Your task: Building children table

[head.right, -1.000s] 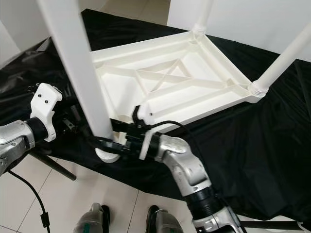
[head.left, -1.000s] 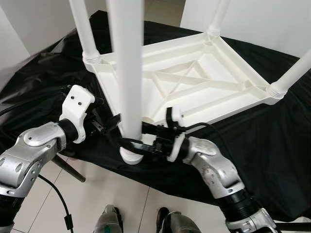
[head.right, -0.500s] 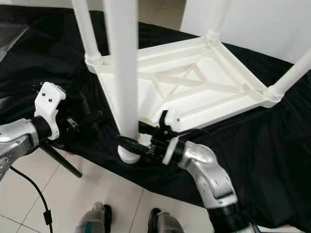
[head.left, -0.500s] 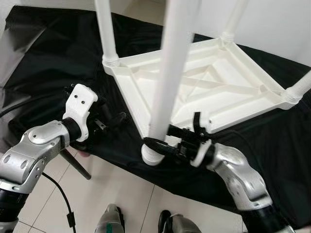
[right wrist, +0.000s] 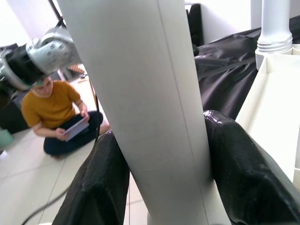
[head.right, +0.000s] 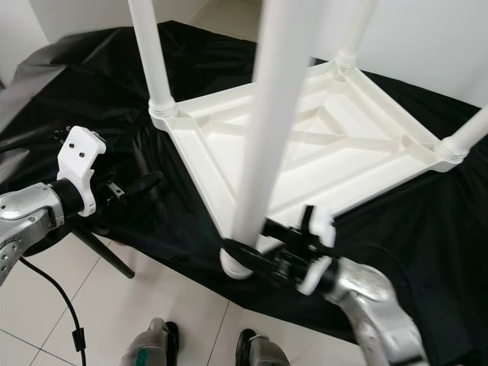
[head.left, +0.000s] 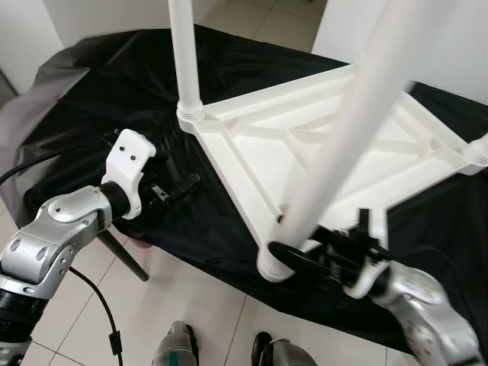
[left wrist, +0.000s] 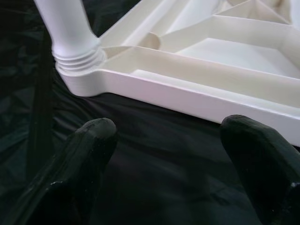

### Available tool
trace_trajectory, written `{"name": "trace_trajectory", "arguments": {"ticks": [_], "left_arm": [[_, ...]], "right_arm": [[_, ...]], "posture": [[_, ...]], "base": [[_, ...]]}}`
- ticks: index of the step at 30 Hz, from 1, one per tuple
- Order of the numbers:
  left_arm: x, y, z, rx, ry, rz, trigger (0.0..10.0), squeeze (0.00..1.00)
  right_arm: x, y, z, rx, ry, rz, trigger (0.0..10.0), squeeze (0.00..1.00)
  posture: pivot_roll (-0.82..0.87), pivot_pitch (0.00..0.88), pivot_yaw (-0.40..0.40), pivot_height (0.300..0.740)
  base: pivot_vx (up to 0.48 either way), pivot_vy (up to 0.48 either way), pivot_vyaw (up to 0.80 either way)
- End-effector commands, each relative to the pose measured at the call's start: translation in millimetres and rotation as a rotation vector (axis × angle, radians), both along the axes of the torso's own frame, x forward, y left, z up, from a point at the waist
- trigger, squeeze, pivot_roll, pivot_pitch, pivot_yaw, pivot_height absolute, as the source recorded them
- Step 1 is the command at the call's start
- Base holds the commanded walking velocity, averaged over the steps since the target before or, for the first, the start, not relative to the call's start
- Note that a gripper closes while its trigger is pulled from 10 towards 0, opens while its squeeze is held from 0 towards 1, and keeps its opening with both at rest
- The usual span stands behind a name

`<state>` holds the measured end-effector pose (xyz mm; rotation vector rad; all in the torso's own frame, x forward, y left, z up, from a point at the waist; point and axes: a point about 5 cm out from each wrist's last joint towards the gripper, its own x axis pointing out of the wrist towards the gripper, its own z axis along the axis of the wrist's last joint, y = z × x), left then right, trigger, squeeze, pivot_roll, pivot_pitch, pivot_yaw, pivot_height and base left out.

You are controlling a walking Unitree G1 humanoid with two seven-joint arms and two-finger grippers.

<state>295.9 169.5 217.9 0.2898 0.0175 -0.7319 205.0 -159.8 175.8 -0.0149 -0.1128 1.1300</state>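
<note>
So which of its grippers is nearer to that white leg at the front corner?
The right. The right gripper is clamped around the near table leg just above its base, while the left gripper hovers open over the black cloth, well to the leg's left.

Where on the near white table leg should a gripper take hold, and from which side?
Low on the round shaft of the near table leg, just above its threaded collar, coming in level from the robot's side. The shaft is smooth and even there, and the upturned tabletop blocks the far side. The right gripper already has its jaws shut on it there; the left gripper hangs open beside the table.
</note>
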Motion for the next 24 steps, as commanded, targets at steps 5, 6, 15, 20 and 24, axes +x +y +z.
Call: {"name": "trace_trajectory", "arguments": {"ticks": [5, 6, 15, 20, 24], "left_arm": [[-6.7, -7.2, -2.7, 0.044, 0.048, -0.226, 10.0, 0.00], [-6.3, -6.9, -2.8, 0.046, 0.048, -0.226, 10.0, 0.00], [-5.2, -7.3, -4.1, 0.059, 0.032, -0.240, 10.0, 0.00], [-4.1, -7.0, -5.7, 0.063, 0.028, -0.244, 10.0, 0.00], [0.6, -8.8, -4.5, 0.062, 0.027, -0.252, 10.0, 0.00]], "right_arm": [[1.4, -34.7, -23.9, -0.138, 0.117, -0.170, 5.2, 0.00], [1.2, -35.0, -25.5, -0.163, 0.115, -0.173, 5.2, 0.00], [-5.9, -13.0, -23.1, -0.052, 0.045, -0.145, 10.0, 0.00], [-15.1, -10.9, -26.4, -0.049, 0.053, -0.104, 10.0, 0.00], [-19.5, -13.9, -25.8, -0.060, 0.021, -0.118, 10.0, 0.00]], "posture": [[0.15, 0.220, 0.006, 0.740], [0.15, 0.220, 0.006, 0.740], [0.15, 0.213, 0.013, 0.740], [0.14, 0.213, 0.019, 0.740], [0.13, 0.213, 0.033, 0.740]], "base": [[0.000, 0.000, 0.00], [0.000, 0.000, 0.00], [0.000, 0.000, 0.00], [0.000, 0.000, 0.00], [0.000, 0.000, 0.00]]}}
